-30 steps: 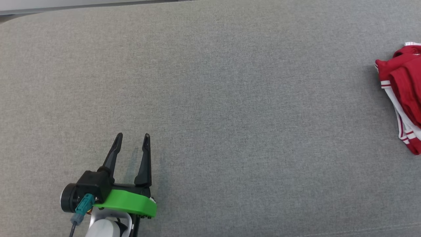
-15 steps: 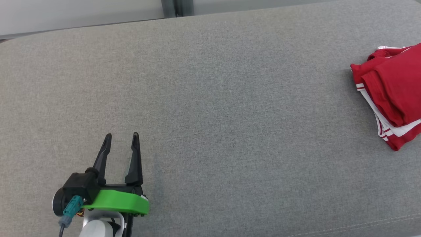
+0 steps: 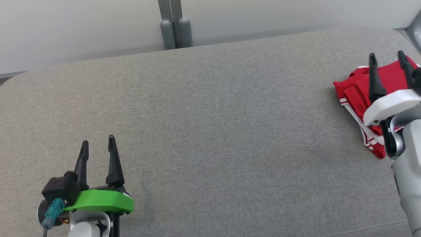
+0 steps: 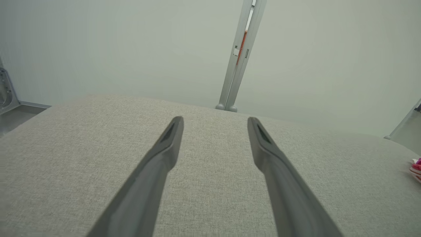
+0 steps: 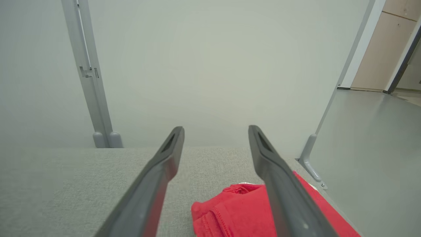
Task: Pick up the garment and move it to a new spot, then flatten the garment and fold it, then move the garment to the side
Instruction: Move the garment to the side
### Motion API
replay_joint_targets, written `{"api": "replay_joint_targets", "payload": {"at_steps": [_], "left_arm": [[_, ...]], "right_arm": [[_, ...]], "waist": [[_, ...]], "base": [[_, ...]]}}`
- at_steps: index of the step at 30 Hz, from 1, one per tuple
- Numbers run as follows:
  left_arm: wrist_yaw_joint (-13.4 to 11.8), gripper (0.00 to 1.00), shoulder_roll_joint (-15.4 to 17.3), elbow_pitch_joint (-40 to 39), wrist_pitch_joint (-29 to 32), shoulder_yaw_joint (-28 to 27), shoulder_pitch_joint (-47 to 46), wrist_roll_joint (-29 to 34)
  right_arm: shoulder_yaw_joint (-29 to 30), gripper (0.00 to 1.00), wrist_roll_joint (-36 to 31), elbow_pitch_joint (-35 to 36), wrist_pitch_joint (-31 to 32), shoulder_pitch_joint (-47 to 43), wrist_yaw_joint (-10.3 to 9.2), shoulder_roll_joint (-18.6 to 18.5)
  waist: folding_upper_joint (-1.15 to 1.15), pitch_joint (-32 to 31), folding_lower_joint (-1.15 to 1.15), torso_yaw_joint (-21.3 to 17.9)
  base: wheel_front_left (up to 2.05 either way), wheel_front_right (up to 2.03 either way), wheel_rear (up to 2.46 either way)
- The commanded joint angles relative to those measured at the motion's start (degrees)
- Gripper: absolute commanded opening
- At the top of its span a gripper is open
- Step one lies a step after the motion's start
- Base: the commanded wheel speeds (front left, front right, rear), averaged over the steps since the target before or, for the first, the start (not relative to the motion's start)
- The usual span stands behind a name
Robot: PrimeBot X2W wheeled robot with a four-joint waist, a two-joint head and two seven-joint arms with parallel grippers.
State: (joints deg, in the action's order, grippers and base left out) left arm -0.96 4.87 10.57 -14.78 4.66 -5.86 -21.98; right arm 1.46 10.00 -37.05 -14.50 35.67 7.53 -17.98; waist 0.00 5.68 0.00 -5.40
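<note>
A wide grey fabric-covered surface [image 3: 210,115] takes up most of the head view, its far edge rounded at both corners. Behind it stands a pale wall [image 3: 82,29]. In the right wrist view, a smooth grey floor [image 5: 371,158] runs off past the right end of the surface. A grey metal post [image 3: 174,26] rises against the wall just behind the far edge, a little left of the middle.

The garment [image 3: 353,90] is red with white striped trim. It lies in a loosely folded heap at the far right end of the surface, close to the right edge, and well apart from the left arm.

The right tool [image 3: 387,57] sits over the garment in the head view, on a white mount and grey forearm, with its two dark fingers pointing toward the wall. Its fingers are spread wide with nothing between them. In the right wrist view the red cloth lies below the fingers, partly under the right-hand one. Whether the fingers touch the cloth cannot be told.

The left tool [image 3: 98,144] is at the near left of the surface, on a green mount, pointing toward the wall. Its fingers are also wide apart and hold nothing, with bare grey fabric beneath them.
</note>
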Motion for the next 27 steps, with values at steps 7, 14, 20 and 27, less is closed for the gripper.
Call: {"api": "replay_joint_targets", "payload": {"at_steps": [7, 14, 20, 27], "left_arm": [[-0.1, 1.0, -0.18, 2.99, -0.39, 0.21, 2.47, 0.28], [-0.91, 1.0, -0.71, 3.78, -0.42, 0.35, 4.71, 1.29], [-2.0, 1.0, -1.09, 3.71, -0.4, 0.53, 6.67, 3.16], [-2.62, 1.0, -1.32, 3.74, -0.4, 0.38, 7.65, 3.91]], "right_arm": [[-0.7, 1.0, 2.68, 8.6, -0.58, -9.91, -0.08, 5.05], [0.57, 1.0, 0.83, 18.15, -0.65, -20.11, -0.08, 11.08], [-0.38, 1.0, -1.48, 24.2, -0.67, -28.23, -0.08, 14.15], [-0.01, 1.0, -0.04, 27.09, -0.71, -32.07, -0.07, 15.05]], "waist": [[0.0, -4.1, 0.0, 2.04], [0.0, -5.39, 0.0, 3.3], [0.0, -5.39, 0.0, 3.9], [0.0, -4.81, 0.0, 3.77]], "base": [[0.0, 0.0, 0.0], [0.0, 0.0, 0.0], [0.0, 0.0, 0.0], [0.0, 0.0, 0.0]]}}
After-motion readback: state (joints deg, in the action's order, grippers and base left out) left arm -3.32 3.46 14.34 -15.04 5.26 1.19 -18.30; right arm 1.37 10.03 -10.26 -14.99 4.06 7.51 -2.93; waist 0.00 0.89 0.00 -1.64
